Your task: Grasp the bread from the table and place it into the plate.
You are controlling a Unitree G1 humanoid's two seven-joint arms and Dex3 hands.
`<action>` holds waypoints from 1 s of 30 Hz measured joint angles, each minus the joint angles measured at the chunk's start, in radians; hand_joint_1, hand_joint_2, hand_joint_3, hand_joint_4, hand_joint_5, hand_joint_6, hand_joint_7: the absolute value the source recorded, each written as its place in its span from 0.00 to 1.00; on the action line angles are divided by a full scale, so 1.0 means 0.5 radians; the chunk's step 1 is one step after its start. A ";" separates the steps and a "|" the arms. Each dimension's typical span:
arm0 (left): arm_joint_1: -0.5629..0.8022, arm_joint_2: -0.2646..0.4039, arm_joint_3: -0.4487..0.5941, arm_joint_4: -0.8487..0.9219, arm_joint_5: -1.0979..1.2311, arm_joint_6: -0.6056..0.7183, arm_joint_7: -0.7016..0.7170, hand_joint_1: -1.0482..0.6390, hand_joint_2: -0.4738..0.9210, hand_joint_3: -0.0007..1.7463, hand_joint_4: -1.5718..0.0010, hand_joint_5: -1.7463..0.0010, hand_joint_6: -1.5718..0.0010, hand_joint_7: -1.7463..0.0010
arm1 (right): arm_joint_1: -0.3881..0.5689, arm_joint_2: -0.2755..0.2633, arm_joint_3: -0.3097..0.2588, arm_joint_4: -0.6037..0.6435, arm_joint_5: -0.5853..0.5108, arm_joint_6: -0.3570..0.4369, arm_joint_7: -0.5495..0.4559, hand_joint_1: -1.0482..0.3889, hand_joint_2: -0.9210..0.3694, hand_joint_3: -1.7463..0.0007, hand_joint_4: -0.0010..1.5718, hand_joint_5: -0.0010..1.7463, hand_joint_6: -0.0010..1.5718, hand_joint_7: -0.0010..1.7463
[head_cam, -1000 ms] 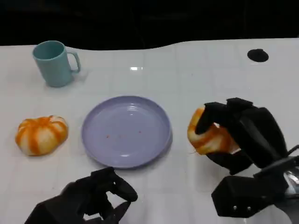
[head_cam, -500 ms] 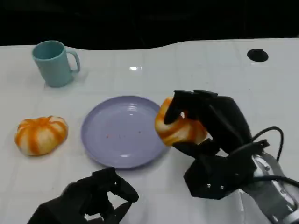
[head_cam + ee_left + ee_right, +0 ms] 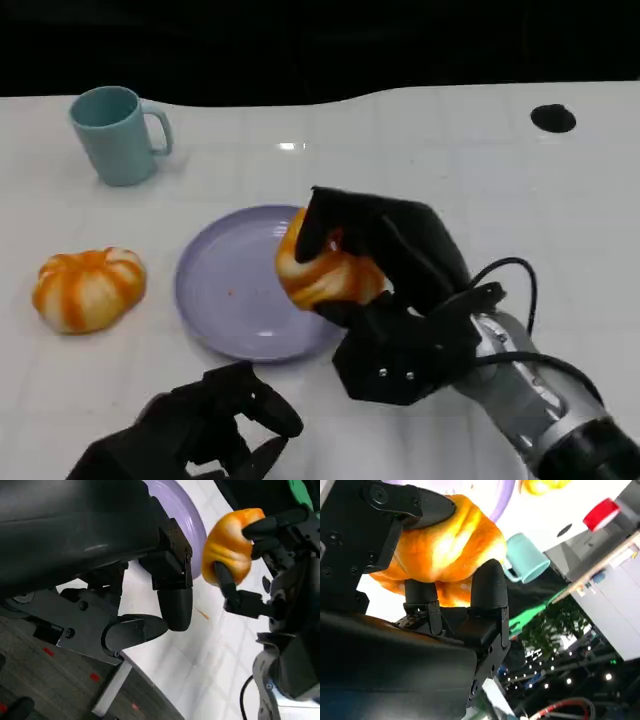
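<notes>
since a second ago the right hand [image 3: 375,265] has carried the bread [image 3: 322,272] leftward, now over the plate's [image 3: 225,300] right rim; left hand [image 3: 200,430] curled, holding nothing; left wrist view: bread [image 3: 230,552] clasped beside the plate [image 3: 192,527]; right wrist view: fingers [image 3: 487,587] wrap the bread [image 3: 445,550]

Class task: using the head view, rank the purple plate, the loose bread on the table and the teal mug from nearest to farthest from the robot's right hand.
1. Purple plate: directly beside and partly under the right hand.
2. Loose bread: on the table beyond the plate's left side.
3. Teal mug: far back corner of the table.
</notes>
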 measured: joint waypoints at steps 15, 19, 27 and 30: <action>0.014 -0.011 -0.008 -0.028 -0.001 0.002 0.003 0.48 0.92 0.37 0.60 0.00 0.60 0.27 | -0.300 0.114 0.026 0.488 0.128 0.110 0.360 0.44 0.06 0.83 0.25 0.33 0.37 0.09; 0.014 -0.014 -0.017 -0.028 -0.001 0.002 0.003 0.48 0.92 0.37 0.59 0.00 0.60 0.26 | -0.385 0.068 0.102 0.477 0.107 0.217 0.654 0.32 0.00 0.86 0.09 0.18 0.24 0.01; 0.014 -0.024 -0.022 -0.028 -0.001 0.002 0.004 0.48 0.92 0.38 0.59 0.00 0.60 0.26 | -0.395 0.027 0.163 0.302 0.087 0.377 0.895 0.24 0.00 0.82 0.02 0.16 0.13 0.00; 0.014 -0.027 -0.022 -0.028 -0.001 0.001 0.004 0.48 0.92 0.37 0.59 0.00 0.61 0.26 | -0.390 0.010 0.172 0.237 0.082 0.411 0.923 0.24 0.00 0.81 0.03 0.17 0.14 0.00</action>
